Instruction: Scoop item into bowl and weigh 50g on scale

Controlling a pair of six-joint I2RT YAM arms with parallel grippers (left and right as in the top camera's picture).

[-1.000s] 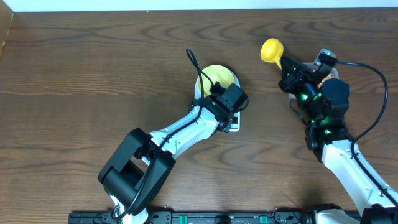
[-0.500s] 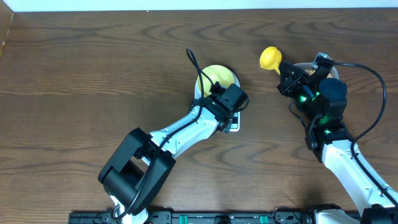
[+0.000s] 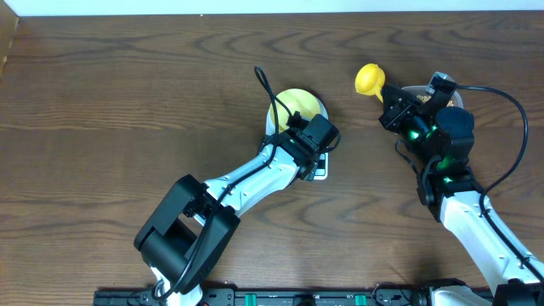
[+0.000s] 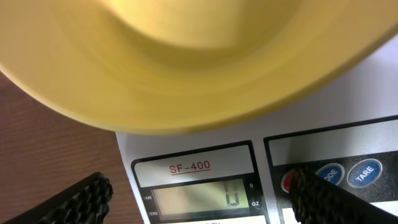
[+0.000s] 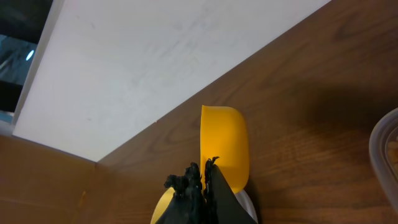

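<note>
The pale yellow-green bowl (image 3: 296,105) sits on the white scale (image 3: 320,172). In the left wrist view the bowl's inside (image 4: 199,56) fills the top and the scale's screen (image 4: 205,196) reads 0. My left gripper (image 3: 311,136) is open over the scale's front, its fingers (image 4: 202,202) on either side of the screen. The right finger covers part of a red button. My right gripper (image 3: 396,104) is shut on the handle of a yellow scoop (image 3: 370,78), which is held above the table to the right of the bowl. The scoop (image 5: 224,146) points towards the far edge. Some beans are in view.
A clear plastic tub (image 5: 384,155) lies under my right arm, mostly hidden. A white wall strip (image 5: 155,56) borders the table's far edge. The scale's blue round buttons (image 4: 364,172) show beside the screen. Bare wooden table lies to the left.
My right gripper has moved the scoop slightly nearer and lower over the first half second, then held still. The left arm has not moved.
</note>
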